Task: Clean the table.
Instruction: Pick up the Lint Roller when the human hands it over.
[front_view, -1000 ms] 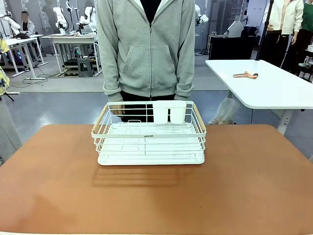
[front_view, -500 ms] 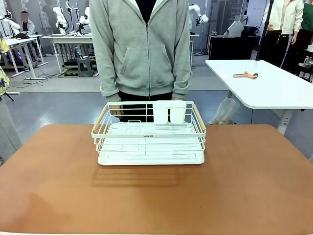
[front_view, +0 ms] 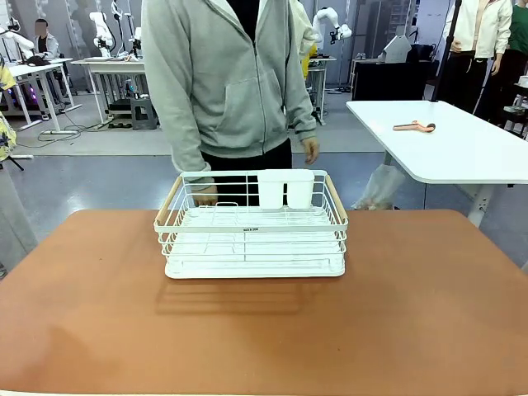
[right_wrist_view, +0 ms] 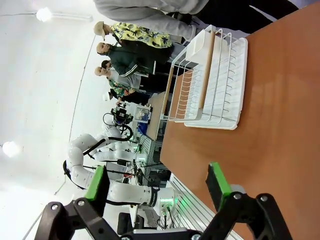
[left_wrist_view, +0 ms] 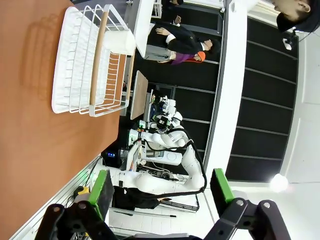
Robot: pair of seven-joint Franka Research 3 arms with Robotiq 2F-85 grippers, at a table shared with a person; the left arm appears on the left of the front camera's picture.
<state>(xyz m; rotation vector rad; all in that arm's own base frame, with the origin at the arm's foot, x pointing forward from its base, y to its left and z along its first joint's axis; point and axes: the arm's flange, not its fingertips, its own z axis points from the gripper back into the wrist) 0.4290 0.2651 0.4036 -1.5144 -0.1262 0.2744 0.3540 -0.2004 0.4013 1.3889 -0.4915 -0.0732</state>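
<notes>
Person [front_view: 223,82] shifted leftward behind rack [front_view: 250,227], hand [front_view: 310,150] lifted, rack label [front_view: 250,229] unreadable, tabletop [front_view: 412,313] long axis crosswise, left tool [left_wrist_view: 159,192] and right tool [right_wrist_view: 157,185] apart

No legible txt; tiny dark label [front_view: 250,228] on wire rack [front_view: 198,246] front, too small

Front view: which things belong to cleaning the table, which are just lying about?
Job: terracotta table; white wire rack standing on it, probably what needs clearing.
Lying about: white side table; orange-handled tool on it.
</notes>
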